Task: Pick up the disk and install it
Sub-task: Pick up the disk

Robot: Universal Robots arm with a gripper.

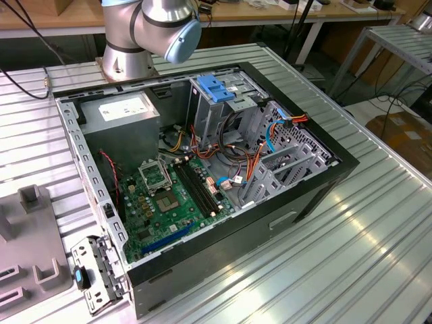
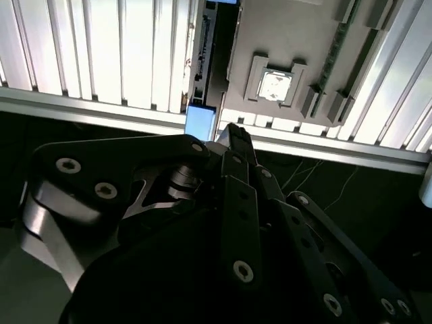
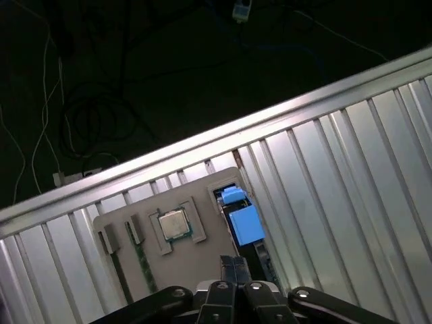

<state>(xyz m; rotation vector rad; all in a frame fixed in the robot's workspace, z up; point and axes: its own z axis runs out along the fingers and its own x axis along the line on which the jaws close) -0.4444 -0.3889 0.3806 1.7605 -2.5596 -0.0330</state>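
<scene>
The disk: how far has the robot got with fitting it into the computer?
Nothing looks done yet: the disk sits beside the grey tray, outside the open computer case. In hand: the gripper hangs near it, shut and empty. Left: both the pickup and the install.

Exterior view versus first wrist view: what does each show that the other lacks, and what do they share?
Exterior view: the open computer case with its motherboard, the grey power-supply box, the blue latch on the drive cage, and the arm's base. First wrist view: the gripper, fingers together, and beyond it a processor chip seated in a grey fixture plate, with blue plastic parts at that plate's edge. Shared: the ribbed metal table and the grey fixture plate.
</scene>
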